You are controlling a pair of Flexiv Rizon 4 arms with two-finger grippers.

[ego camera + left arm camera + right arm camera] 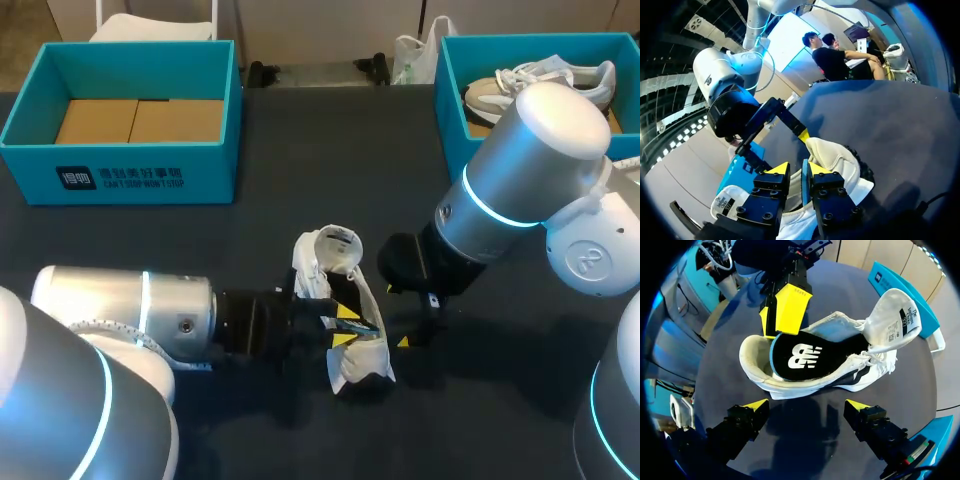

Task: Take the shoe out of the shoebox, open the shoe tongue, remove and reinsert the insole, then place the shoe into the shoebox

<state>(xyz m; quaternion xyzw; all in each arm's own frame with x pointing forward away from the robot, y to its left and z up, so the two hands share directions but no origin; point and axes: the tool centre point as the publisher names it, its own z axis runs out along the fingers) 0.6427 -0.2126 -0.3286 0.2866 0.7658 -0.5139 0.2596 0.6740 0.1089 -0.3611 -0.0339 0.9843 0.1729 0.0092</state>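
Lying on the dark table (300, 150) between both arms, the white shoe (352, 368) runs near-to-far, its print-labelled tongue (336, 246) folded open at the far end, while the left gripper (799, 168) pinches the black, white-logoed insole (800, 358) and the right gripper (806, 404) hangs alongside, fingers spread.

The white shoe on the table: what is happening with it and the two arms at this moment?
The white shoe lies on the table between the two arms, its tongue pulled open. The left gripper appears shut on the heel end of the dark insole, which sits mostly inside the shoe. The right gripper is open, facing the shoe without touching it. The teal shoebox on the left holds no shoe.
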